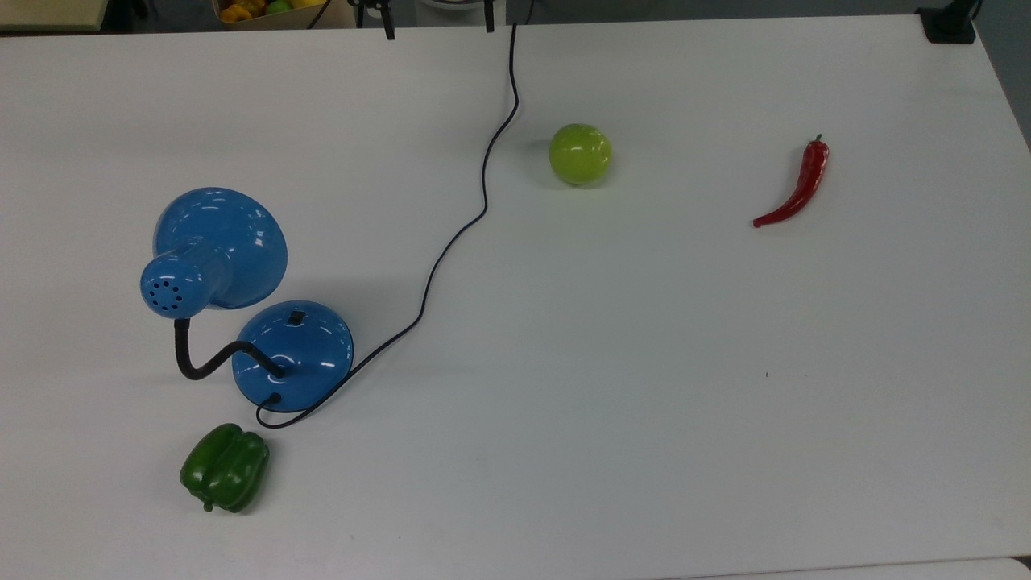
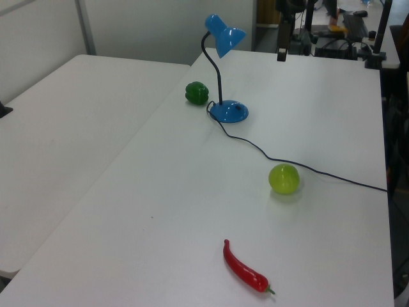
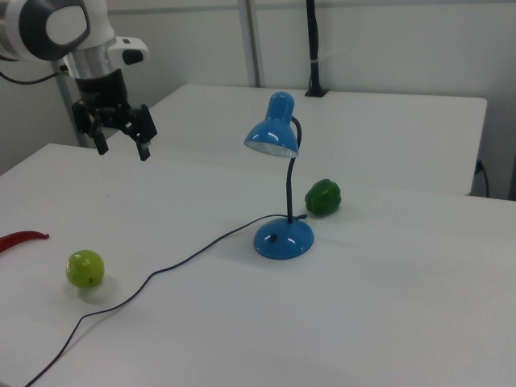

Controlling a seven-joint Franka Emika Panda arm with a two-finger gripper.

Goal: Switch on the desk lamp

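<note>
In the right view the gripper point(image 3: 122, 145) hangs in the upper left of the frame, fingers spread apart and holding nothing, well above the white table point(image 3: 387, 322) — and the desk lamp point(image 3: 280, 189) stands well apart from it, toward the right view's centre and lower down. So the coming move, as I judge it, is a long reach across and down toward the lamp's base rather than anything fine yet. In the top view the two fingertips point(image 1: 389, 31) just show at the upper edge of the frame, while the lamp sits in the lower left; its small black switch point(image 1: 296, 318) lies on the upper part of the domed base point(image 1: 294, 355), the side that faces the gripper. The lamp is glossy blue, with a bell-shaped shade point(image 1: 219, 246) tipped downward, a black bendy neck point(image 1: 201, 362) curving up from the base, and a long black cord point(image 1: 451, 242) snaking away toward the top view's upper edge. The shade shows no obvious glow, so I take it as not yet lit. A green bell pepper point(image 1: 225, 467) lies just below the base in the top view, with a green apple point(image 1: 580, 153) and a red chilli point(image 1: 797, 189) off to the top view's right.
</note>
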